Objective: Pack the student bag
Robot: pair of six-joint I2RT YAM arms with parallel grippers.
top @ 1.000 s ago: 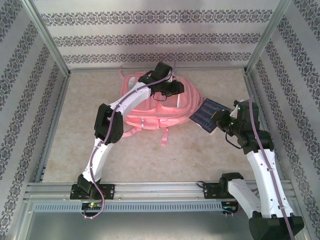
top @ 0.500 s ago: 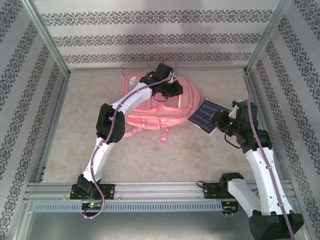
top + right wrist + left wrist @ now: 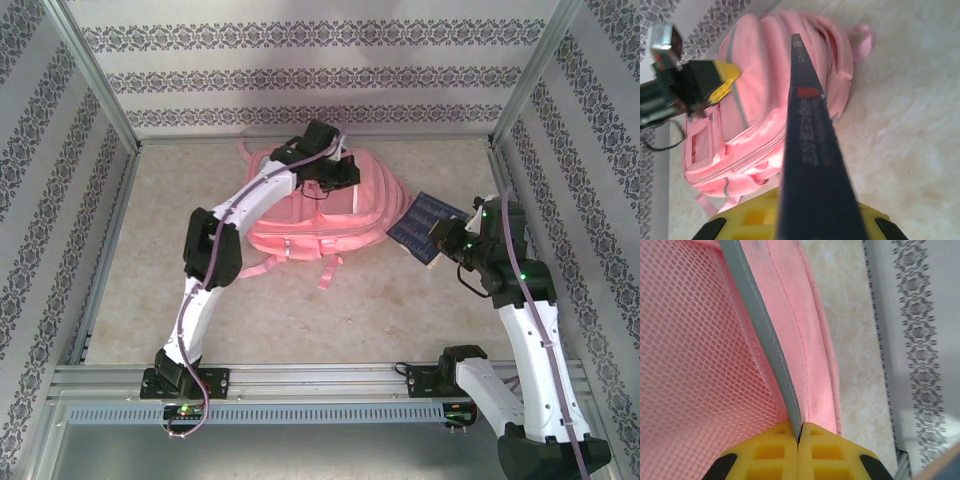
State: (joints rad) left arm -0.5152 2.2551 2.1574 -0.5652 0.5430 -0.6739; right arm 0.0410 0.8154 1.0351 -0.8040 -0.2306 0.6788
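Reading the red-labelled book [image 3: 812, 165] is impossible: blurred.

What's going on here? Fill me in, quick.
Two robot arms are packing the student bag, which lies flat on the table. The left gripper is shut on a grey strip that runs along the bag's fabric. The right gripper grips a dark blue book, held next to the bag's right side. The book is not in the bag yet.

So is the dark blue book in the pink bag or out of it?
Out. The right claw holds the dark blue book beside the pink bag, not inside it.
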